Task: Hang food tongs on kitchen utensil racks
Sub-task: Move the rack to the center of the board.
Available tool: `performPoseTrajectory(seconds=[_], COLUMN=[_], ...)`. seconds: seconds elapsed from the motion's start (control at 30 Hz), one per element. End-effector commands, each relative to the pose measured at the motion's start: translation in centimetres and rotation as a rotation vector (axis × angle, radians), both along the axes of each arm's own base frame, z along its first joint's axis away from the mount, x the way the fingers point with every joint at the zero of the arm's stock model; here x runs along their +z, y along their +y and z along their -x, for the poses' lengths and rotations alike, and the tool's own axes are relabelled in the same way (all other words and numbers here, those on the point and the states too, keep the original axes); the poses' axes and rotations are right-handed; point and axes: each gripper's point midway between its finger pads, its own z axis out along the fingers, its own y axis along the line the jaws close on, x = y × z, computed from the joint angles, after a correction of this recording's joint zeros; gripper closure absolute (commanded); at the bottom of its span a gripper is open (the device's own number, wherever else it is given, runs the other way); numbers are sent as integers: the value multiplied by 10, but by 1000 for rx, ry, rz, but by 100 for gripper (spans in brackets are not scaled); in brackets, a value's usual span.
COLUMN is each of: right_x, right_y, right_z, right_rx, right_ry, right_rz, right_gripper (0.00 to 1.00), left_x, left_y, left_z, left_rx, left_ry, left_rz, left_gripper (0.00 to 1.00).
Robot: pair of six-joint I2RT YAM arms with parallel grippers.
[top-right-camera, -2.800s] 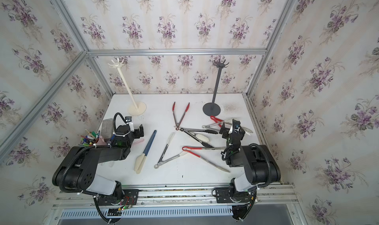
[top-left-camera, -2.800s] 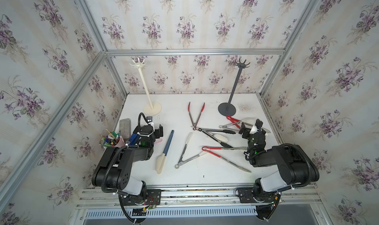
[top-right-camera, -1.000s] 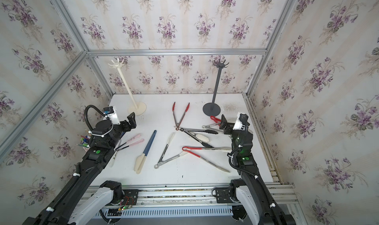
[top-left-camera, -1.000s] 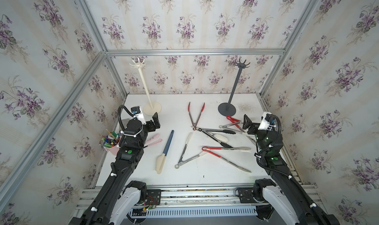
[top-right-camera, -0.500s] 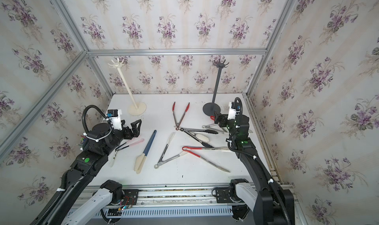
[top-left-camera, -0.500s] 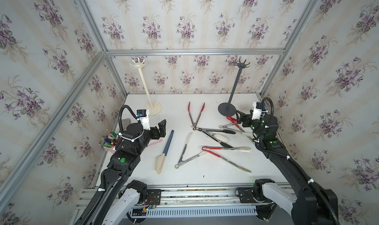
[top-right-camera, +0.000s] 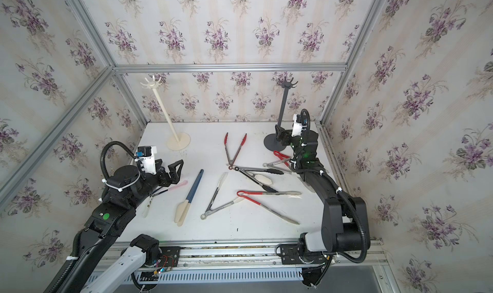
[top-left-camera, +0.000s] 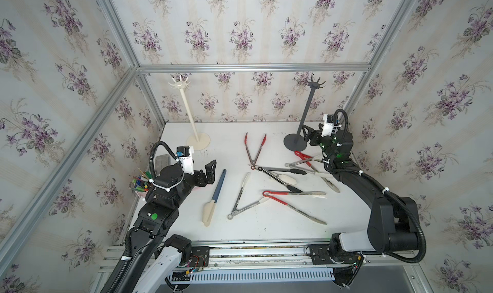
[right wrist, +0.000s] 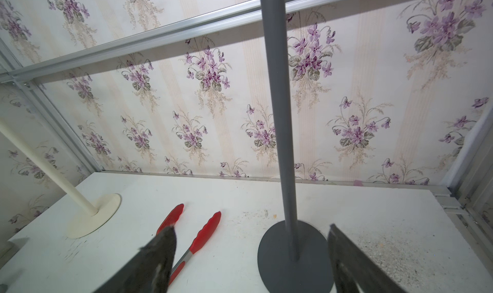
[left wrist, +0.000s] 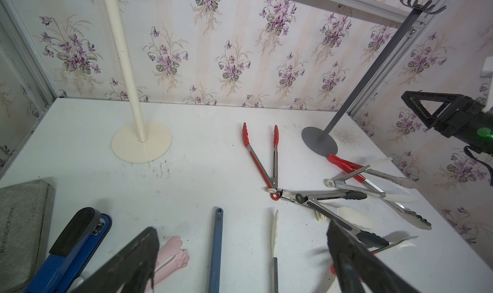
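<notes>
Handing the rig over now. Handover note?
Left gripper: open, empty, high over the table beside the blue-handled spatula.
Right gripper: open, empty, lined up on the dark grey rack pole, no contact seen.
Dark grey rack and cream rack: upright at the back, hooks bare.
Done: nothing hung.
Left: every pair, e.g. red-tipped tongs, lies on the table.

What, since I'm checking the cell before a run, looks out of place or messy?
The tongs by the dark grey rack lie crossed over one another in a heap, and gritty specks litter the table beside its base. That rack and the cream-white rack stand upright, hooks bare.
</notes>
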Motion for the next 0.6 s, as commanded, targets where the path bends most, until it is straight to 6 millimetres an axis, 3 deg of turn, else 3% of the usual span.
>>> performPoseTrajectory(seconds=[0.0,0.23,0.57], right_x=[19,21,23], right_y=[-5,-12,-5], right_z=[-14,-46,-86], right_rx=[-31,-56,-27], right_ry=[-92,-122,-136], right_rz=[21,9,8], right_gripper=[16,21,30], left_x=[1,4,4], left_y=[1,3,6], left_z=[3,6,10], left_rx=[-1,2,14], left_ry=[-9,-16,-13], left_rz=[-3,3,2], left_gripper=[1,1,1])
